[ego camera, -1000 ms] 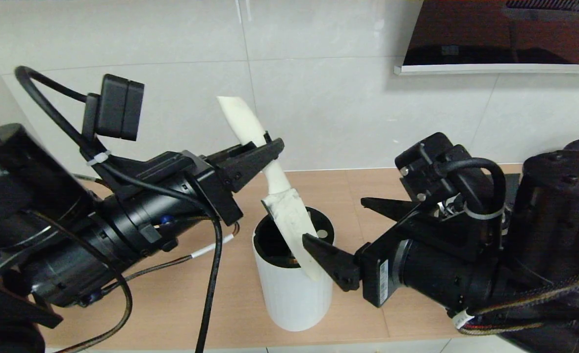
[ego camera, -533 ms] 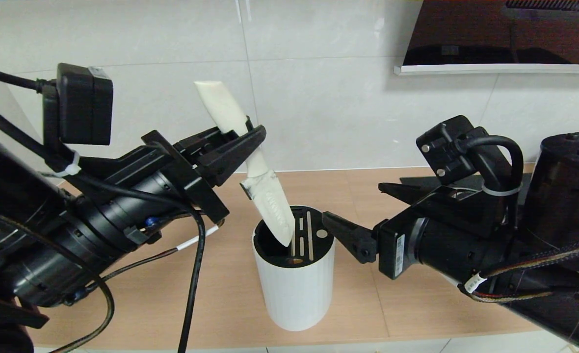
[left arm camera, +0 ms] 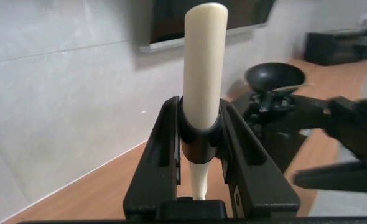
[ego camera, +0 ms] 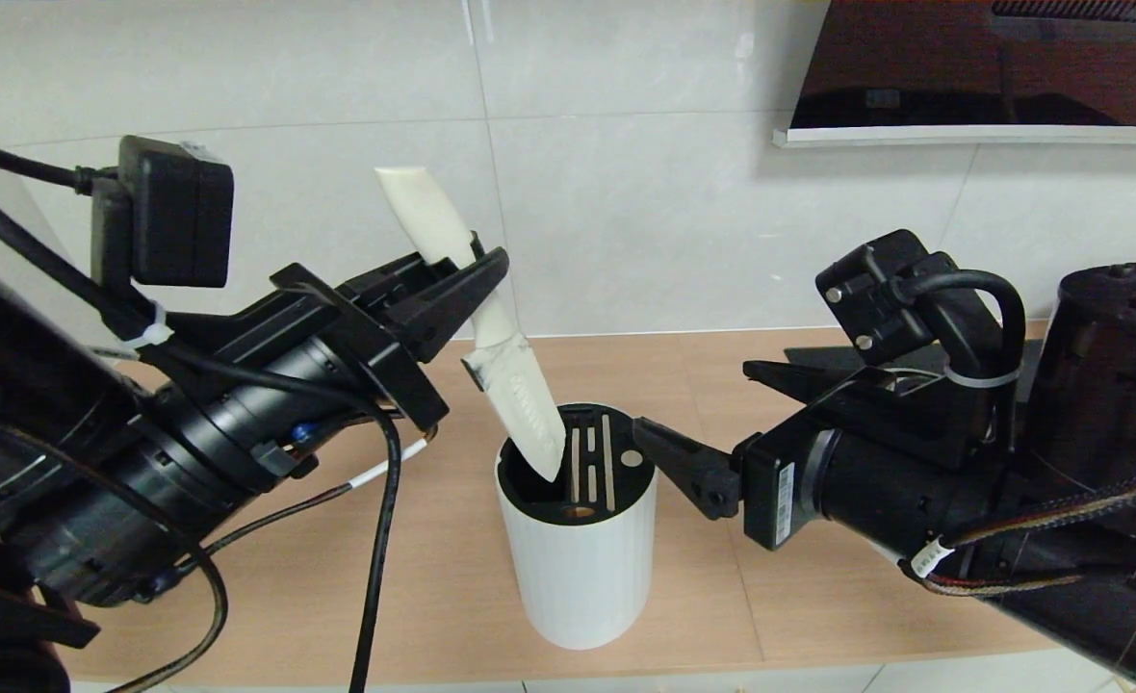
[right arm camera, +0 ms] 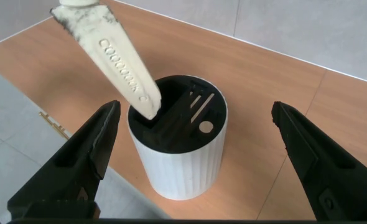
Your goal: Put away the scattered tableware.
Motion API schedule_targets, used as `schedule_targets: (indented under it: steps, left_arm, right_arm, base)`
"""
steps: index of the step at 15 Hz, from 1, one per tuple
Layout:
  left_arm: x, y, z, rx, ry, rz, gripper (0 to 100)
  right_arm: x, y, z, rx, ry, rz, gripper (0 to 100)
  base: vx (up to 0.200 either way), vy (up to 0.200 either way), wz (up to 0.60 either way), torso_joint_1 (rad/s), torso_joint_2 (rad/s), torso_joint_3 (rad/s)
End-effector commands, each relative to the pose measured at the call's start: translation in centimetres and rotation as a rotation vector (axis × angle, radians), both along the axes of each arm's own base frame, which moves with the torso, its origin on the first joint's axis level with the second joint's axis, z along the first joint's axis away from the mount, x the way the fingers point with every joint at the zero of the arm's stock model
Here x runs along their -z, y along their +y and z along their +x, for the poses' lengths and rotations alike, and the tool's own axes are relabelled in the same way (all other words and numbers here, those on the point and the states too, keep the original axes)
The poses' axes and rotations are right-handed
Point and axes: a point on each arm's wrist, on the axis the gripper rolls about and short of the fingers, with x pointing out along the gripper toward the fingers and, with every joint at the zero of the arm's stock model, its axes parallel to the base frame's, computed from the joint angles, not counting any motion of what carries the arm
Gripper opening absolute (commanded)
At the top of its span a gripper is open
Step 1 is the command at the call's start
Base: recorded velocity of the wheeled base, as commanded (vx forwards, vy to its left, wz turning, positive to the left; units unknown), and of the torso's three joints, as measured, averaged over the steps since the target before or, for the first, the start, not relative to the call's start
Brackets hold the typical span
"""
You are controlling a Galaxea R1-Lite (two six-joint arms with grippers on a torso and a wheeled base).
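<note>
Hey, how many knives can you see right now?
1. A white knife, clamped by its handle in the left pincer, tip at the knife block's wide opening. No handles stick out of its slots.

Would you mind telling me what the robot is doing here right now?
The left claw is shut on the handle of a white knife, holding it tilted, tip down at the large opening in a white knife holder on the wooden counter. The right claw hangs open beside the holder, touching nothing.
</note>
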Motion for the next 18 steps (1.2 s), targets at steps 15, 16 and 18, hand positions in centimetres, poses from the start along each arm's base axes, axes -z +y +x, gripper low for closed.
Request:
schedule_targets:
  steps: [15,16,18]
  left_arm:
    - [-1.1,-5.5,0.2,-0.438,0.148,-0.08,0]
    - [-1.0,-5.5,0.2,-0.441,0.15,-0.078,0]
    - [-0.9,-5.8,0.1,-0.432,0.153,-0.076,0]
  right_arm:
    - [0.1,-0.1,0.3,0.021,0.002,-0.004,100]
    - [0.1,-0.1,0.3,0.021,0.001,-0.003,100]
    - [0.1,-0.1,0.3,0.021,0.001,-0.003,100]
  base:
    - [0.0,0.0,0.0,0.0,0.0,0.0]
    - [0.0,0.0,0.0,0.0,0.0,0.0]
    - [0.0,0.0,0.0,0.0,0.0,0.0]
